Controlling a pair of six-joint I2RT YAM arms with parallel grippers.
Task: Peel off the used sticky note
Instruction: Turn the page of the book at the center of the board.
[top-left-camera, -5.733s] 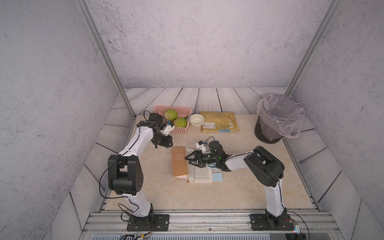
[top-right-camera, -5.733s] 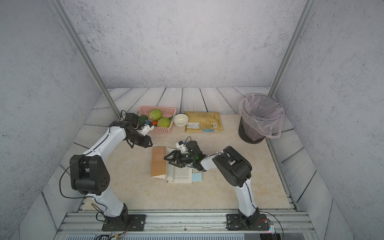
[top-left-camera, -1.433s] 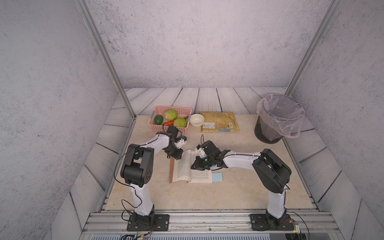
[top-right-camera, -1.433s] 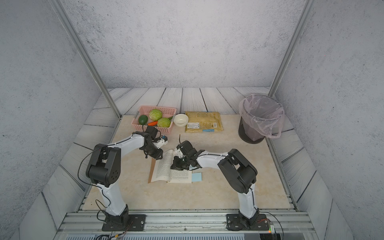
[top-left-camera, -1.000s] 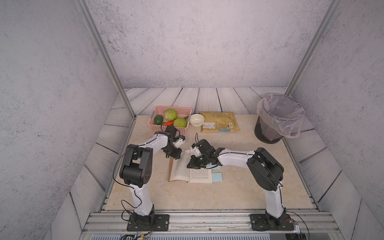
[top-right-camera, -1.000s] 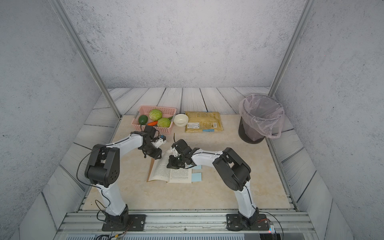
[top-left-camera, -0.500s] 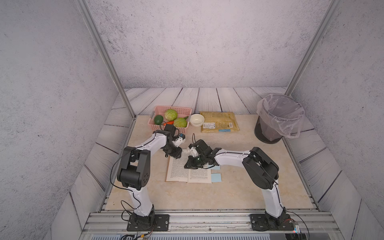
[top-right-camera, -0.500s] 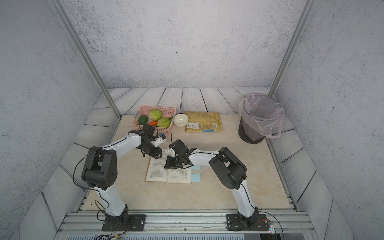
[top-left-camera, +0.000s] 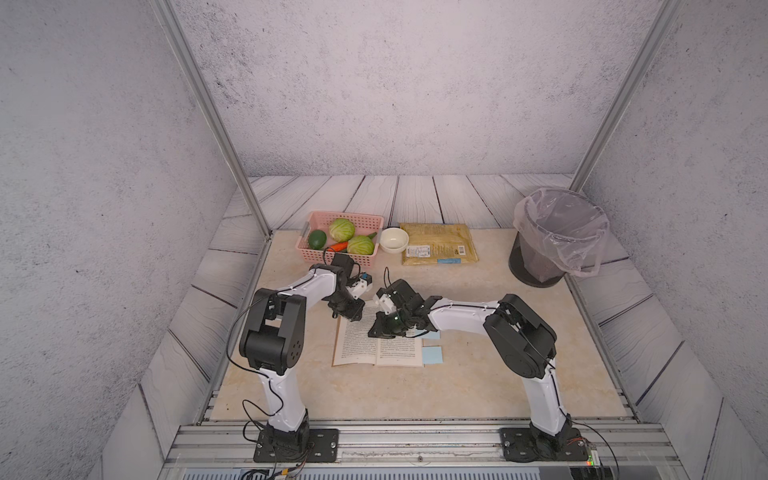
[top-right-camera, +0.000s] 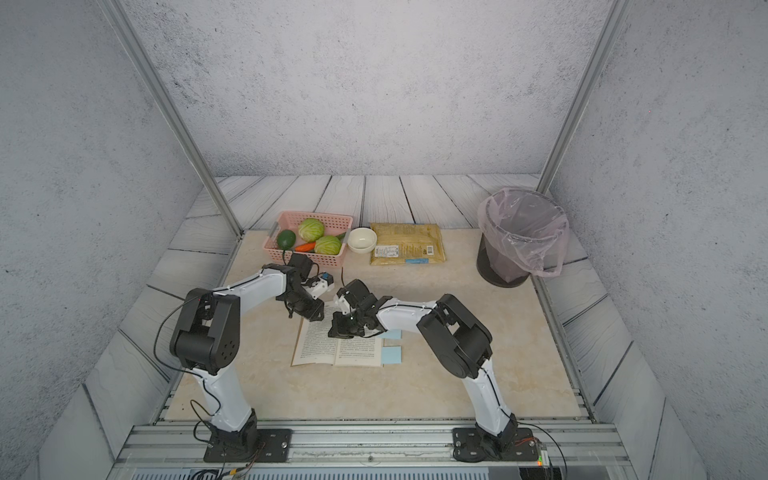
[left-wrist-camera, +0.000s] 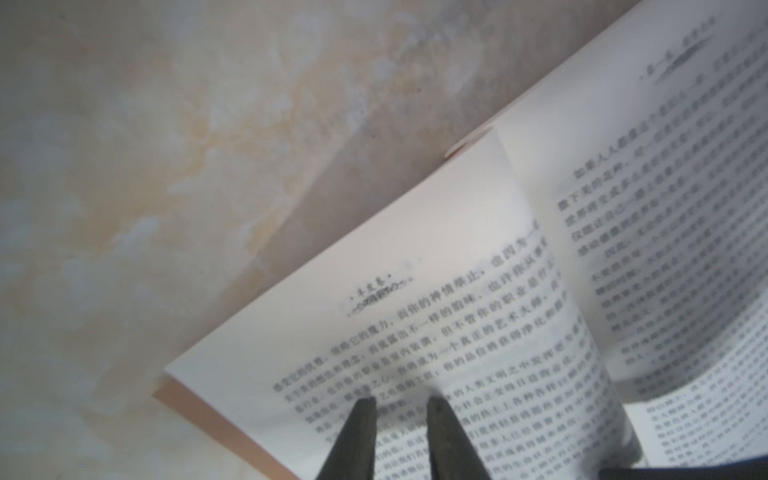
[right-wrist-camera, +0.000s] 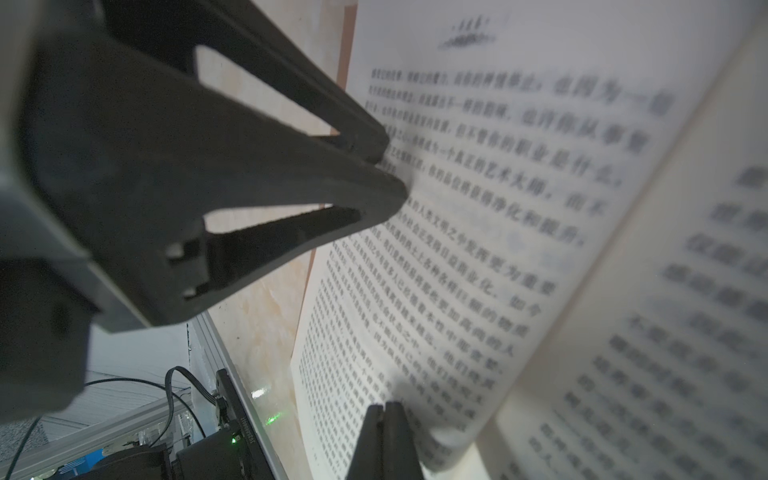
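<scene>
An open book (top-left-camera: 361, 349) (top-right-camera: 320, 349) lies flat mid-table, its printed pages up. Two light-blue sticky notes (top-left-camera: 432, 355) (top-right-camera: 391, 355) stick out from its right edge; I cannot tell which is the used one, and neither wrist view shows them. My left gripper (top-left-camera: 353, 318) (left-wrist-camera: 399, 401) rests its tips on the far part of the left page, jaws a narrow gap apart with nothing between them; it also shows in the right wrist view (right-wrist-camera: 388, 170). My right gripper (top-left-camera: 374, 332) (right-wrist-camera: 384, 405) is shut, tips pressing the left page near the gutter.
At the back stand a pink basket (top-left-camera: 316, 254) of vegetables, a white bowl (top-left-camera: 394, 240) and a yellow packet (top-left-camera: 438, 249). A bin (top-left-camera: 536, 270) with a plastic liner stands at the back right. Both arms crowd the book's far half.
The book's left side, raised a second ago, now lies flat and the book is open wider. My left gripper's jaws have narrowed. The right gripper slid left over the page.
</scene>
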